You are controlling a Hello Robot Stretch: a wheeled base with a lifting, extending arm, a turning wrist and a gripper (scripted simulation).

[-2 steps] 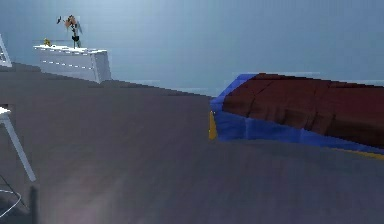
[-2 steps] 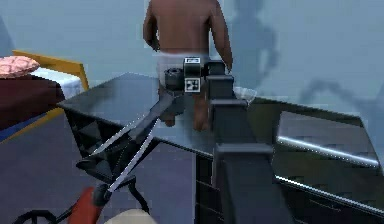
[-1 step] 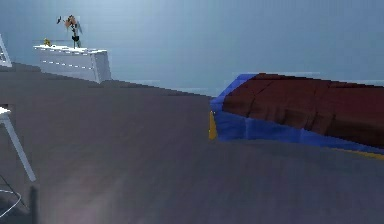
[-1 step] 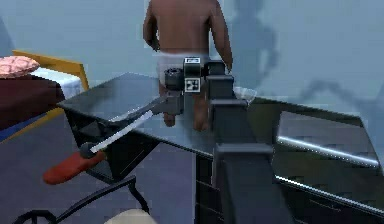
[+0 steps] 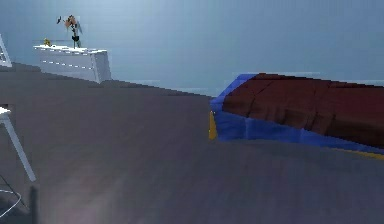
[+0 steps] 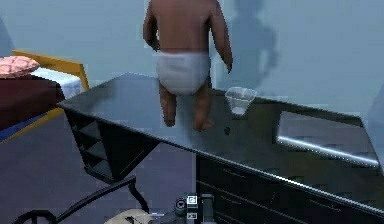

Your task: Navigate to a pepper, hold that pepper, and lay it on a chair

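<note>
- In the forward view, a white dresser [image 5: 72,62] is standing against the far wall [image 5: 200,40] at the upper left. It is carrying a small statuette [image 5: 73,30] and, near it, a yellowish thing [image 5: 46,42] too small for me to name.
- A bed [image 5: 310,110] with a dark red cover over blue is lying at the right on the dark floor [image 5: 130,150]. A thin white leg [image 5: 18,145] is slanting down the left edge.
- In the arm side view, a dark surface [image 6: 120,100] with drawers [image 6: 100,150] is bearing an upright statue of a baby [image 6: 185,60]. A clear glass bowl [image 6: 240,99] is sitting just beside its feet, and a closed grey laptop [image 6: 325,138] is lying farther right.
- The bowl is looking see-through, and I cannot tell whether anything is lying in it.
- A pink pillow [image 6: 15,66] is resting on the bed at the left edge.
- My fingers [image 6: 158,214] are peeking in at the bottom edge, below the surface's front. I cannot tell whether they are released or grasping anything.
- I cannot tell where the pepper is.
</note>
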